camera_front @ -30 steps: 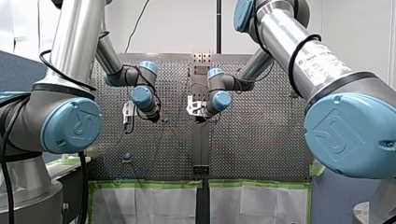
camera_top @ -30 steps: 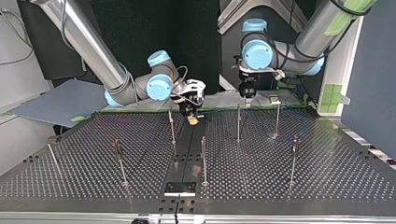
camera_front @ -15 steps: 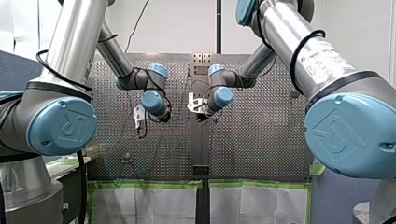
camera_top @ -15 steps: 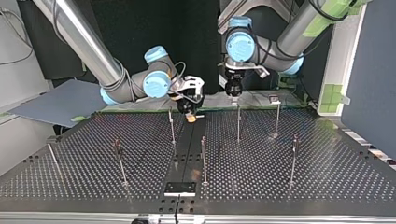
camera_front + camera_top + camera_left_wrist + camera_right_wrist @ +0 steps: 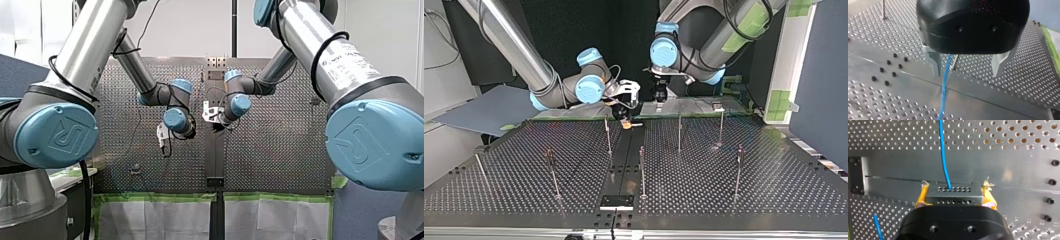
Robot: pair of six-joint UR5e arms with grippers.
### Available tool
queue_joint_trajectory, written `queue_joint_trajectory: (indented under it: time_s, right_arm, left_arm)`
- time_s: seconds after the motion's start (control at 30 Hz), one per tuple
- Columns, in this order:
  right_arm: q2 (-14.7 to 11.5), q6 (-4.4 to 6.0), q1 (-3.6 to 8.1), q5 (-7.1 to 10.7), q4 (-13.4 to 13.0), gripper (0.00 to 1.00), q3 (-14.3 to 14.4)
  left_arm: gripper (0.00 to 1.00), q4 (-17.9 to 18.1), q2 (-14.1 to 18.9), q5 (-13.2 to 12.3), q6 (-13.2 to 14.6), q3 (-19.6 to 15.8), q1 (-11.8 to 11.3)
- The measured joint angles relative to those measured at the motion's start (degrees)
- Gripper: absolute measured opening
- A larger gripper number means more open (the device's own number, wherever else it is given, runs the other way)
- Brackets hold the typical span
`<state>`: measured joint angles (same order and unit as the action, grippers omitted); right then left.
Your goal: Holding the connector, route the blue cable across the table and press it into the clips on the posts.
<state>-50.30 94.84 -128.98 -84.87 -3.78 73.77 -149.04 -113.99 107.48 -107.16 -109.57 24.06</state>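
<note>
Watch that blue cable (image 5: 945, 85): it runs just beside one finger of the left pincer (image 5: 967, 73), which is released with its fingers wide apart. If that arm closes or drops off-centre, I reckon the line could slip outside the grasp and miss the clips on the posts (image 5: 679, 131). The right pincer (image 5: 955, 199) is clenched on the connector (image 5: 953, 190), low over the middle of the worktop (image 5: 724, 190), and both arms reach in close together with their wrists bent downward.

pincers (image 5: 967, 72) (image 5: 955, 198) 2 | posts (image 5: 642, 170) 7 | blue cable (image 5: 943, 157) 1 | connector (image 5: 953, 195) 1
</note>
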Motion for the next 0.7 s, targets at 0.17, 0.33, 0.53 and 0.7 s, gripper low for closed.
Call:
queue_joint_trajectory:
  time_s: [0.17,0.33,0.53,0.7]
  right_arm:
    - [0.0,-0.06,-0.02,0.15,0.0,0.00,0.0]
    - [0.0,-0.15,-0.01,0.22,0.0,0.00,0.0]
    - [0.0,-0.12,0.06,0.23,-0.1,0.00,0.0]
    - [0.0,-0.09,0.08,0.29,-0.2,0.00,0.0]
  left_arm:
    - [1.00,0.0,-0.9,0.1,-0.2,1.2,-0.8]
    - [1.00,0.0,-1.0,-0.1,-0.2,3.1,-1.2]
    - [1.00,-0.4,-2.0,-0.5,-0.2,4.9,-1.5]
    - [1.00,-0.8,-4.2,-0.3,-0.2,7.1,-1.4]
